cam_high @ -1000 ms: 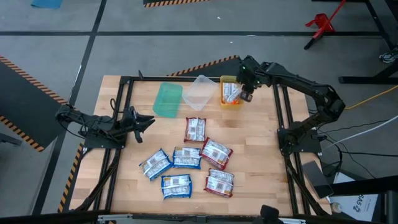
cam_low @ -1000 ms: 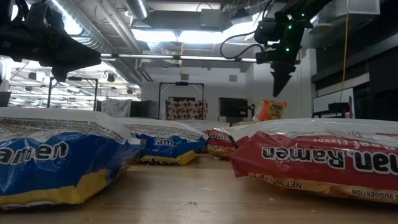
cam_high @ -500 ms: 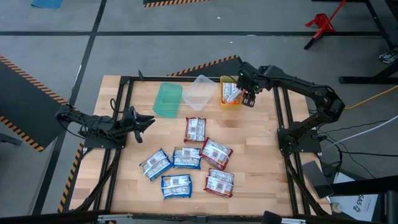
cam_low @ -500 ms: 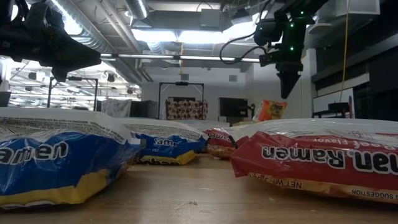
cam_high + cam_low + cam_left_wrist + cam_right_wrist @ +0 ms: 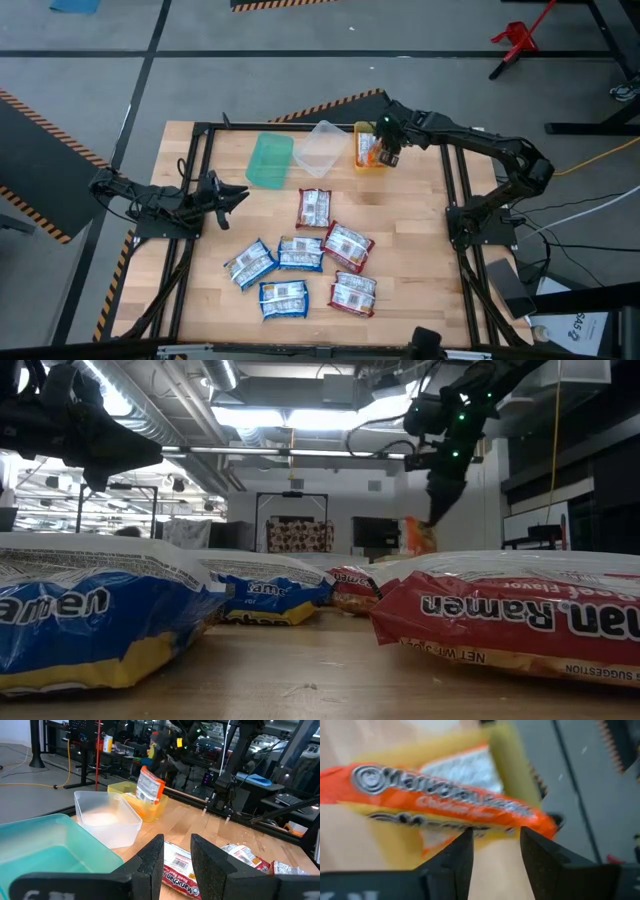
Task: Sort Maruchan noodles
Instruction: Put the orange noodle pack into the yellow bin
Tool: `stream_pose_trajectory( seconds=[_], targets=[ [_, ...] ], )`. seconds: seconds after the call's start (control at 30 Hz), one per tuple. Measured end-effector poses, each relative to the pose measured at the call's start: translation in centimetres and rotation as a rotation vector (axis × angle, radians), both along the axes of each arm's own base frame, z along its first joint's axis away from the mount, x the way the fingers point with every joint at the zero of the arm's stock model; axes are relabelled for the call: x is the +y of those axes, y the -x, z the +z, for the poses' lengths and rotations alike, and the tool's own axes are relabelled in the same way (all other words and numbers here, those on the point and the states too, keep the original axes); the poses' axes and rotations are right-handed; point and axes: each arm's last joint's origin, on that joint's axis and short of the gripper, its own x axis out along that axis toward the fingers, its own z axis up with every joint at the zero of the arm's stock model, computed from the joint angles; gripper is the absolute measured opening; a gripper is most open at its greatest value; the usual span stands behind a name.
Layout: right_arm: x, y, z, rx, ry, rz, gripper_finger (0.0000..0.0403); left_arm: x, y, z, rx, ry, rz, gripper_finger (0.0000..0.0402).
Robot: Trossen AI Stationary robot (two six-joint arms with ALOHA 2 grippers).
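While the left claw [image 5: 236, 193] waits open at the bench's left edge, the right claw [image 5: 385, 152] hangs over the yellow bin [image 5: 371, 150], closed on its orange packet [image 5: 149, 783].

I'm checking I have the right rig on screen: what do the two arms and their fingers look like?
Both arms are dark and slim-jointed. The left gripper ends in two flat black fingers. The right gripper has the same black fingers, small green lights on its wrist, and a dark cable looping off it.
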Motion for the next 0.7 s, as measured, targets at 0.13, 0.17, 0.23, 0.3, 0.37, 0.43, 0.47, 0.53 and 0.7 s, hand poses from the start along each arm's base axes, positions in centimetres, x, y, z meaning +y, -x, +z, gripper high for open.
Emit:
stream_pose_trajectory(
  seconds=[0.13,0.17,0.23,0.3,0.37,0.43,0.47,0.53,0.7],
  targets=[
    [-0.8,-1.2,0.3,-0.095,0.075,0.039,0.0145,0.0,0.0,0.0,0.000,0.000,0.001,0.0090],
    [-1.0,-1.5,0.3,-0.121,0.091,0.045,0.0145,0.0,0.0,0.0,0.000,0.000,0.001,0.0090],
    [-1.4,-2.0,0.3,-0.154,0.118,0.048,0.0145,0.0,0.0,0.0,0.000,0.000,0.000,0.0090],
    [-1.7,-2.4,0.2,-0.180,0.139,0.052,0.0145,0.0,0.0,0.0,0.000,0.000,0.000,0.0090],
    [-1.8,-2.6,0.2,-0.198,0.150,0.052,0.0145,0.0,0.0,0.0,0.000,0.000,0.001,0.0090],
    [-1.8,-2.8,0.4,-0.239,0.146,0.063,0.0145,0.0,0.0,0.0,0.000,0.000,0.000,0.0090],
    [-1.7,-2.8,0.6,-0.265,0.122,0.074,0.0145,0.0,0.0,0.0,0.000,0.000,0.000,0.0090],
    [-1.5,-2.9,1.3,-0.322,0.059,0.087,0.0145,0.0,0.0,0.0,0.000,0.000,0.000,0.0090],
    [0.2,-2.6,2.9,-0.376,-0.121,0.044,0.0145,0.0,0.0,0.0,0.000,0.000,0.000,0.0090]
  ],
)
